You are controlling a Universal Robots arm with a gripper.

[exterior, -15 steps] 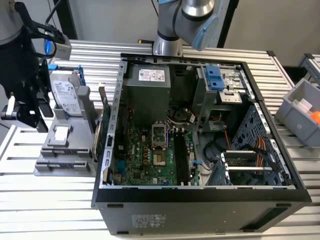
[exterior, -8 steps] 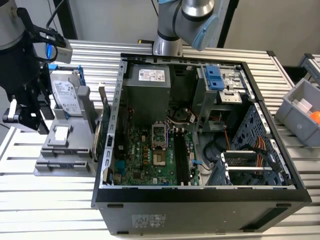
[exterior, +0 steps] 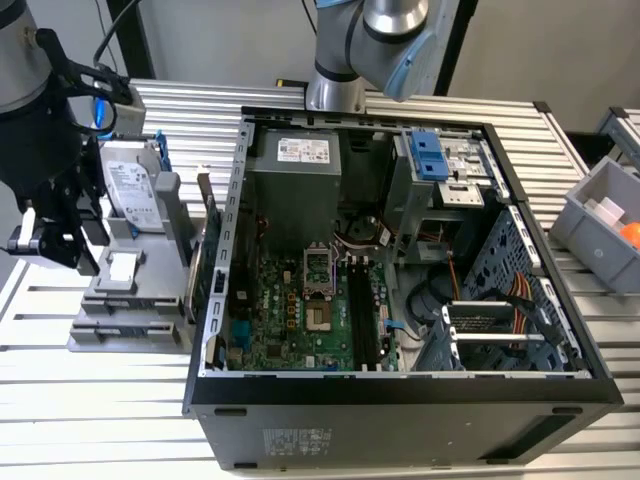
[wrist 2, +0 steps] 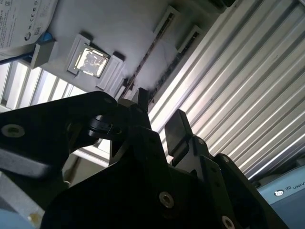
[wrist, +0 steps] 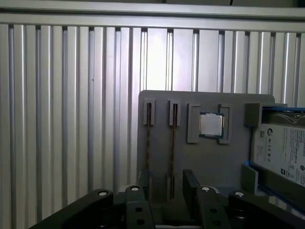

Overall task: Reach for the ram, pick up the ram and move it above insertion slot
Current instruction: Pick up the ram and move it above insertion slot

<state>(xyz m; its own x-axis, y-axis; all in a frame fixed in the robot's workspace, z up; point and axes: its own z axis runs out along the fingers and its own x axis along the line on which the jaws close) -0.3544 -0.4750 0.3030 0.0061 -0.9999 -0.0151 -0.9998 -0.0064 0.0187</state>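
Black two-finger pincer (wrist: 164, 183) hangs spread over the thin upright ram stick (wrist: 173, 143) in the grey parts holder (wrist: 209, 157), mid-frame. Reaching step, looks like; closing squarely on its edge matters.

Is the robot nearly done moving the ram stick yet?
Not nearly. The gripper is still above the ram, with open fingers not yet around it. Nothing is gripped: the ram sits in its gray holder. Lifting it and carrying it over the slot in the computer is left.
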